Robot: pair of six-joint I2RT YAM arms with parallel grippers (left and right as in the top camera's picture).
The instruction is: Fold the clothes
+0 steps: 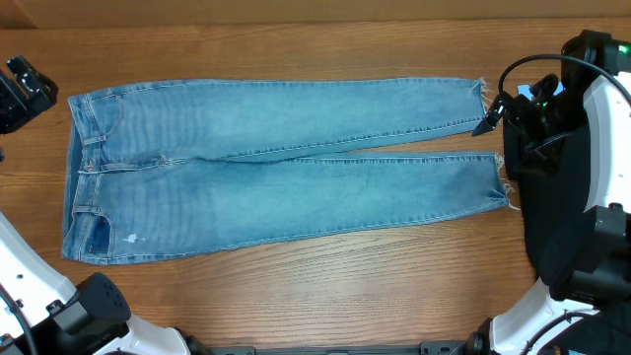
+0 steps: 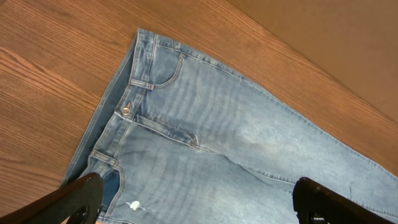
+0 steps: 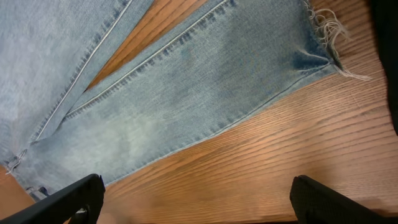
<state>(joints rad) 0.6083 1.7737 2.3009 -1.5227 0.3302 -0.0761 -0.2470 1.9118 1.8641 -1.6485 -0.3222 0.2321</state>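
Observation:
A pair of light blue faded jeans (image 1: pixel 246 197) lies flat on the wooden table, waistband at the left, both legs running right to frayed hems. My left gripper (image 1: pixel 25 91) is open and empty, off the far left of the waistband. In the left wrist view its fingers (image 2: pixel 196 205) spread wide above the jeans' (image 2: pixel 205 124) button, pockets and seat. My right gripper (image 1: pixel 493 113) is open and empty, beside the upper leg's hem. In the right wrist view its fingers (image 3: pixel 199 199) hang over bare wood, next to a jeans leg (image 3: pixel 186 81) with its frayed hem.
The wooden table (image 1: pixel 325 286) shows bare wood in front of and behind the jeans. The right arm's black body and cables (image 1: pixel 562 148) stand just right of the hems. The left arm's base (image 1: pixel 89 306) is at the front left.

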